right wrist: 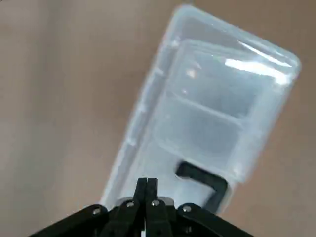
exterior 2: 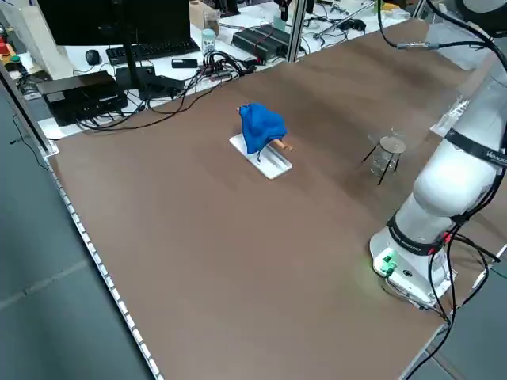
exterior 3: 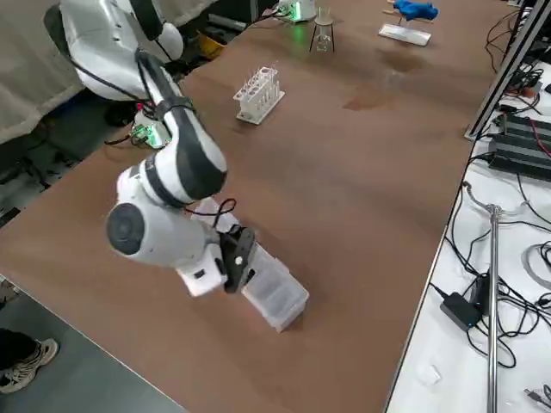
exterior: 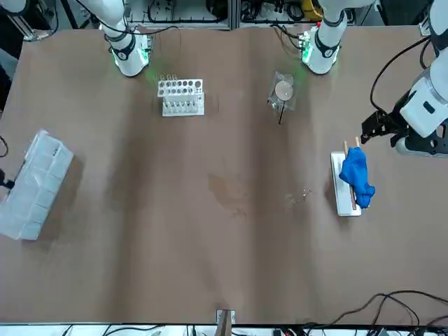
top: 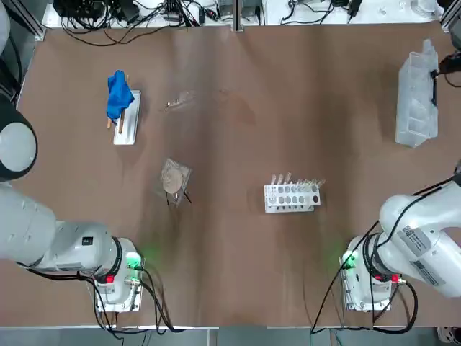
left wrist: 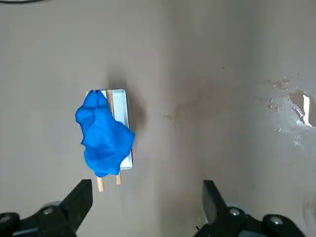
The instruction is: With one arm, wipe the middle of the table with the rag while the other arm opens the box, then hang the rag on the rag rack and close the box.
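At two o'clock, hovers by the box (top: pixel 415 97) with right gripper (right wrist: pixel 147 180) pressed together; shows compartments through plastic. Toward ten o'clock, hangs near rag (left wrist: pixel 103 136) on rack (left wrist: pixel 121 111) with left gripper (left wrist: pixel 148 197) spread apart.

The left gripper (left wrist: pixel 148 210) hangs with its two fingers spread wide and nothing between them; the right gripper (right wrist: pixel 146 182), at the robot's far right, has its fingers closed together.

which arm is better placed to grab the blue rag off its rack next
The left, I'd say: its open gripper faces the rag and rack, while the right gripper is shut by the box.
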You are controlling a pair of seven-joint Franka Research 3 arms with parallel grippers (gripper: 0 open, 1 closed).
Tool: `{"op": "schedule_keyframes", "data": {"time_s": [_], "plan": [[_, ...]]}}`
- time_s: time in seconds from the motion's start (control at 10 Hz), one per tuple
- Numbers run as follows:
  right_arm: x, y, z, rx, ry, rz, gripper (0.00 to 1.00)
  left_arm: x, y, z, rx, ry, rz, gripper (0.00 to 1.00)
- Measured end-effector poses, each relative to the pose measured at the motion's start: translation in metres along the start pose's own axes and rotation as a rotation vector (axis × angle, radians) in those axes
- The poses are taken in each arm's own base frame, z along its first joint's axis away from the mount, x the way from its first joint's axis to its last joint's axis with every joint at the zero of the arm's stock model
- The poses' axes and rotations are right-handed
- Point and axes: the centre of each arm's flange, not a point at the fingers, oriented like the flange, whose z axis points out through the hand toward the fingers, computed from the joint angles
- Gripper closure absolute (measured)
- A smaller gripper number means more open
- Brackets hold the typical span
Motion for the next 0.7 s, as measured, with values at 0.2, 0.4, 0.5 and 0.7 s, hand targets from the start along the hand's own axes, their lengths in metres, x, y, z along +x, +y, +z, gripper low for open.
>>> {"op": "schedule_keyframes", "data": {"time_s": [0.2,0.4,0.5,0.7], "plan": [[0.013,-0.013,0.01,0.001,-0.009,-0.007,0.94,0.0,0.0,0.0,0.0,0.0,0.0,0.02],[0.011,-0.003,0.011,-0.028,0.012,0.003,0.94,0.0,0.0,0.0,0.0,0.0,0.0,0.02],[0.012,0.0,0.013,-0.041,0.022,0.005,0.94,0.0,0.0,0.0,0.0,0.0,0.0,0.02],[0.011,0.001,0.019,-0.037,0.019,0.007,0.94,0.0,0.0,0.0,0.0,0.0,0.0,0.02]]}}
